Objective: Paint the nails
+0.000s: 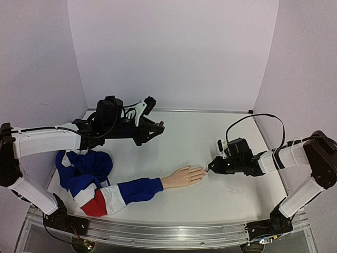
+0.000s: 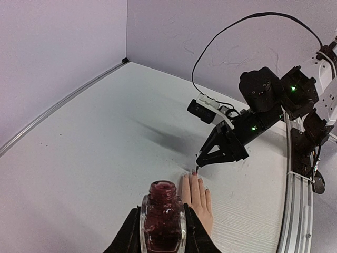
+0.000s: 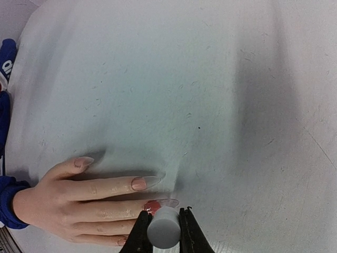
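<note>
The peach mannequin hand (image 1: 183, 176) lies palm down on the table, its blue, white and red sleeve (image 1: 121, 191) trailing left. Its nails show in the right wrist view: the middle finger's nail (image 3: 152, 206) is red, the index nail (image 3: 139, 183) and thumb nail (image 3: 82, 162) are pale. My right gripper (image 3: 164, 231) is shut on the pale grey brush cap (image 3: 164, 226), held right over the red nail; the brush itself is hidden below the cap. My left gripper (image 2: 162, 234) is shut on the uncapped bottle of dark red polish (image 2: 162, 216), upright, behind the hand.
Bunched blue cloth of the sleeve (image 1: 84, 163) lies at the table's left. The right arm's black cable (image 1: 258, 118) loops above its wrist. A metal rail (image 1: 168, 232) runs along the near edge, and pale walls close the back and both sides.
</note>
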Action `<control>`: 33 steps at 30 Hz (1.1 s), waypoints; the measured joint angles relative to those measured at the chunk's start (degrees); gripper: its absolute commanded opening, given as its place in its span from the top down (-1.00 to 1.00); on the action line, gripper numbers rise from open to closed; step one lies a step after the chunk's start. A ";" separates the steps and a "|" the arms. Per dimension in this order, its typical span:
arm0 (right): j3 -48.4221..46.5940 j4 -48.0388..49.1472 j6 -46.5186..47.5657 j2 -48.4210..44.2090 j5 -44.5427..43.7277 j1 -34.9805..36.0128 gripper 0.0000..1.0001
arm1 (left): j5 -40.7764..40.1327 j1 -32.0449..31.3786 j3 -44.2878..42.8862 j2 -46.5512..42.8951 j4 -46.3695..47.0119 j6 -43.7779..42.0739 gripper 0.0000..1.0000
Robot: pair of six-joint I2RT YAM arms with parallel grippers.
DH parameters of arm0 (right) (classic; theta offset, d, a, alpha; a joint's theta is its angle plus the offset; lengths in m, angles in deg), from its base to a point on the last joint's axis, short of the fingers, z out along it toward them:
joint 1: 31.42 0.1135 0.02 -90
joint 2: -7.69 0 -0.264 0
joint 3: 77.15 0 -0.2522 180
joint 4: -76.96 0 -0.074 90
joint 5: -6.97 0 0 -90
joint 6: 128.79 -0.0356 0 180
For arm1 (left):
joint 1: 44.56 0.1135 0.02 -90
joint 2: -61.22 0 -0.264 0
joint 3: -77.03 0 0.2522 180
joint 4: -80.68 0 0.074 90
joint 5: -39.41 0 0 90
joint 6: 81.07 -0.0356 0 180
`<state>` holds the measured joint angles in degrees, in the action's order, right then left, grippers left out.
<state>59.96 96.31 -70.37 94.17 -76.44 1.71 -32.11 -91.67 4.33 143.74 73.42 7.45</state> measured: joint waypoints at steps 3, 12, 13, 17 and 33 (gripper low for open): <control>0.00 0.17 0.00 0.00 -0.39 0.00 1.00 | 0.00 0.00 0.00 0.00 0.00 0.00 1.00; 0.02 0.31 -0.39 -1.14 -2.86 0.00 1.00 | 0.00 0.00 0.00 0.00 0.00 0.00 1.00; 0.02 0.33 -0.37 -1.53 -2.89 0.00 1.00 | 0.00 0.00 0.00 0.00 0.00 0.00 1.00; 0.02 0.33 -0.04 -2.29 -2.12 0.00 1.00 | 0.00 0.00 0.00 0.00 0.00 0.00 1.00; 0.02 2.86 -0.15 -0.20 0.70 0.00 1.00 | 0.02 0.00 0.00 0.00 0.00 0.00 1.00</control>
<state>59.98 99.17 -70.52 93.97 -75.74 1.71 -32.08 -91.67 4.33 143.74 73.42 7.45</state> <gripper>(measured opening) 0.158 0.225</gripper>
